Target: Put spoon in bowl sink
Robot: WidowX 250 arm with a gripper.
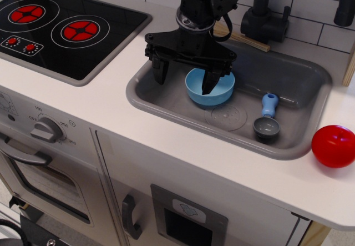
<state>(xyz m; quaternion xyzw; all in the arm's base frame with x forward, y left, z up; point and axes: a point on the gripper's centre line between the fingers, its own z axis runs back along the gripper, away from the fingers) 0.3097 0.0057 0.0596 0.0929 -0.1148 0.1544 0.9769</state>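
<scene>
Hand (186, 74), black prongs spread apart, hangs over the smooth round bowl (209, 88) in the grey sink (299, 90).

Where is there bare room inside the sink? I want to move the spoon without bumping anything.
Free: sink floor between bowl and spoon, around the drain mark; also the back right corner. Crowded: the left, where the open gripper straddles the bowl's rim.
</scene>
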